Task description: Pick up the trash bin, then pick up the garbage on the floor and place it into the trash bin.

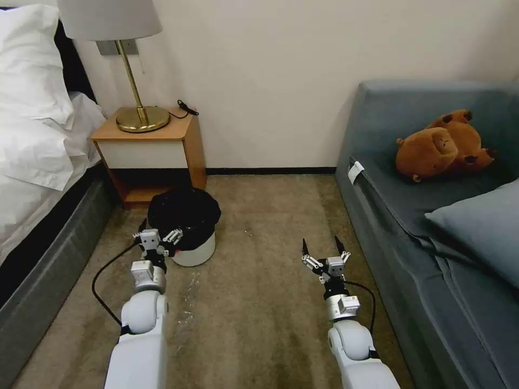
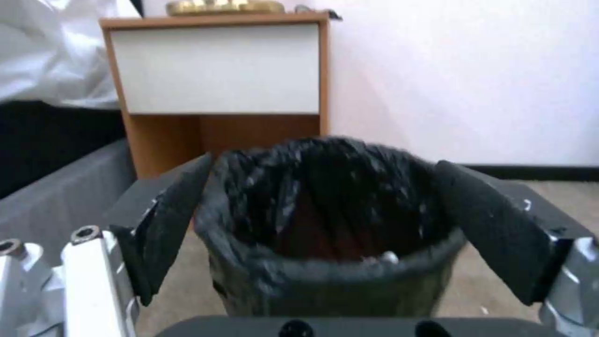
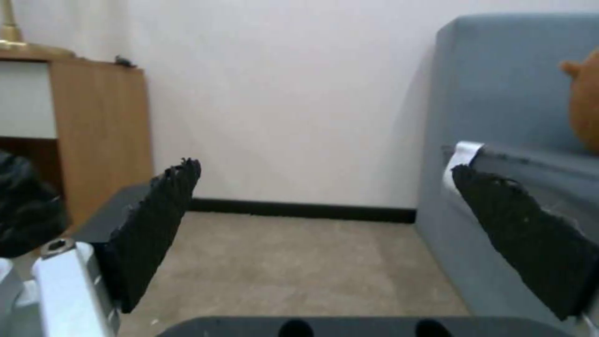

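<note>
1. Head view: one small round white plastic trash bin (image 1: 190, 237), lined with a crinkled black bag folded over its rim, stands on the tan carpet (image 1: 259, 302) near the front corner of one wooden nightstand (image 1: 157, 156). One brass lamp (image 1: 138, 81) sits on the nightstand top. One brown plush toy (image 1: 440, 146) lies on the blue-grey sofa (image 1: 432, 227) by the carpet's right edge; the white-sheeted bed (image 1: 38, 135) lines the left edge. Left gripper (image 1: 159, 233) is at the bin's near rim, fingers spread. Right gripper (image 1: 323, 249) hangs over bare mid-carpet, well apart from the bin, fingers spread, holding nothing.
2. Left wrist view: two black finger pads (image 2: 168, 224) spread wide, flanking the bin (image 2: 331, 224); whether they touch the bag, cannot tell.
3. Right wrist view: two pads (image 3: 156, 224) spread wide over carpet, nothing between them.
</note>
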{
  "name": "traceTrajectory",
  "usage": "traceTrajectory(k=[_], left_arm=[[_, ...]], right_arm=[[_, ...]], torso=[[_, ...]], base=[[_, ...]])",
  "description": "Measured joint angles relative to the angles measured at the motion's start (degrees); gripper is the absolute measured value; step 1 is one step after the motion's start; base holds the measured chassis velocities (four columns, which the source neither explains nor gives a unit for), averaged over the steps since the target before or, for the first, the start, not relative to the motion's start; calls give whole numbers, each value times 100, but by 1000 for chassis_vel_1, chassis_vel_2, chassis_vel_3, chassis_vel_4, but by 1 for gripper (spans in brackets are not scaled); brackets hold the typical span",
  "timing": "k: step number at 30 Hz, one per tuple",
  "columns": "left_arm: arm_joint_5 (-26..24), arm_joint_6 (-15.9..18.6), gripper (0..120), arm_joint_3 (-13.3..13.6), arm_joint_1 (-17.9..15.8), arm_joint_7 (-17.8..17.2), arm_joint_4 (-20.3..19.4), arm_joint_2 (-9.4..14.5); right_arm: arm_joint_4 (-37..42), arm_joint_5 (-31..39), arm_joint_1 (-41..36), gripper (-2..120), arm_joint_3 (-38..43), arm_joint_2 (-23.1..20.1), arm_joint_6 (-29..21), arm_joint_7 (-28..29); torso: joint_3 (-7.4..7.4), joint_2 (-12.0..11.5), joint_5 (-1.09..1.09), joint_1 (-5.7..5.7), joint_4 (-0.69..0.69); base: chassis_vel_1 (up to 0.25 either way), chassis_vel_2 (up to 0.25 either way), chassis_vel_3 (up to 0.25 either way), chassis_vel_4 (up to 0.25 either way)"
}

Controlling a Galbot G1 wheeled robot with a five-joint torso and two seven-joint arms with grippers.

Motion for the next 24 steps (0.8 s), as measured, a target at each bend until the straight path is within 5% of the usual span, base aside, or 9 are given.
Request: traceTrajectory(k=[24], left_arm=[[-162, 44, 97, 227, 379, 217, -80, 55]], right_arm=[[-159, -8, 363, 100, 283, 137, -7, 23]], torso=[[0, 0, 0, 0, 0]], base=[[0, 0, 0, 0]])
